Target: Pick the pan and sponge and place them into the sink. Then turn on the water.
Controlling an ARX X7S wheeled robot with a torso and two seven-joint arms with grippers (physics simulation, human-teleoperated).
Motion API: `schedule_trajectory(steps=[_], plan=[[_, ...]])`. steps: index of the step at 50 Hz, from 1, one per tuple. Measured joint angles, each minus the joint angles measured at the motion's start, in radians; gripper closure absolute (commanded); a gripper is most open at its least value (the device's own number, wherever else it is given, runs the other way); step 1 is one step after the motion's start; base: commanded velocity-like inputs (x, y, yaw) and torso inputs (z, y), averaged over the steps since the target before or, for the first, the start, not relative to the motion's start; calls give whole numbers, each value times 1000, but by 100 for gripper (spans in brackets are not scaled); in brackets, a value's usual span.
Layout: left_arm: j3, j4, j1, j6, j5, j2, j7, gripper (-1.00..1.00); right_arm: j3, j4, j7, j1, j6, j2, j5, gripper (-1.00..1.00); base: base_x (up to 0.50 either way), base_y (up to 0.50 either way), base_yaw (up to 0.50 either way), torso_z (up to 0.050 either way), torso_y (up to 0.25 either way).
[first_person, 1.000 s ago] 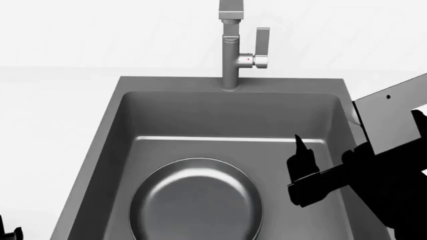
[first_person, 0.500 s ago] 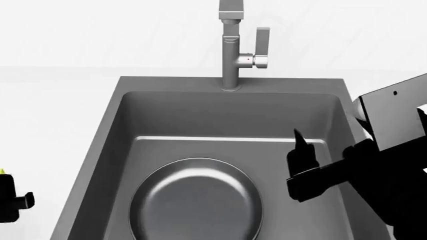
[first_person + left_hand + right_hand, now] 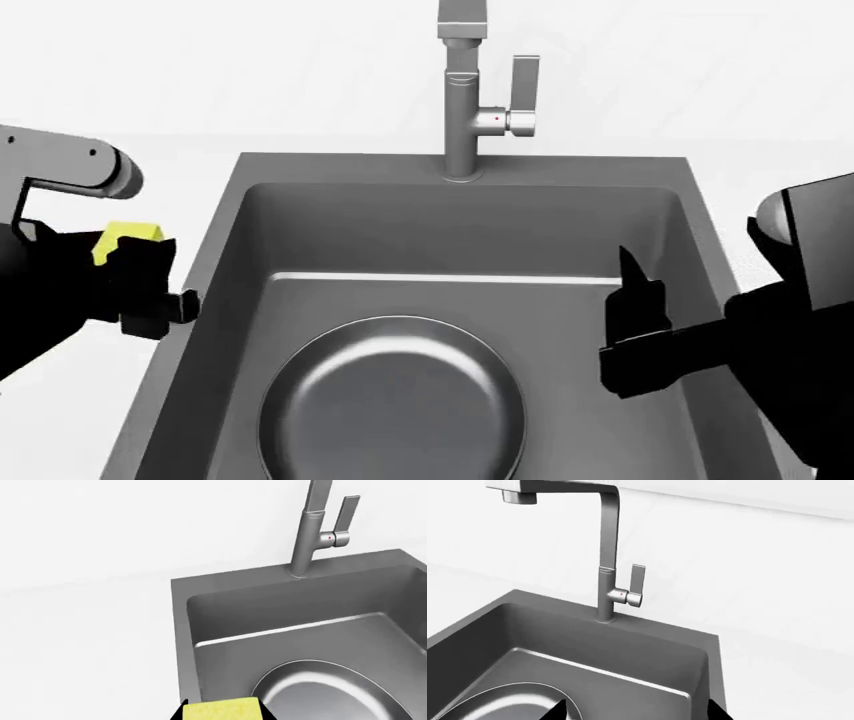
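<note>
Dark grey metal, the round pan (image 3: 394,400) lies flat on the floor of the sink (image 3: 240,230), its thin rim catching a bright line of light; its handle is out of view. The sponge (image 3: 221,710), a small bright yellow block with a faintly grainy face, sits pinched between the black jaws of the left gripper (image 3: 140,270), which is closed on it and hangs just outside the sink's left wall, above the white counter (image 3: 94,180). The sink is a deep rectangular basin of matte grey with straight walls and a pale highlight along the back edge of its floor. Behind it stands the faucet (image 3: 461,100), a tall brushed grey column with a squared spout and a flat upright lever (image 3: 525,85) on its side, marked by a small red dot; no lettering can be read anywhere. The right gripper (image 3: 641,335) hangs over the sink's right part with nothing in it, though how wide its jaws stand cannot be told.
</note>
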Motion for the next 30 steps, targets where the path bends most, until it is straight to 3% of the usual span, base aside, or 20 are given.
schedule_trajectory(steps=[30], plan=[[329, -266, -126, 141, 169, 217, 211, 100, 84, -41, 55, -70, -31, 29, 34, -100, 0, 0, 0, 0, 0]])
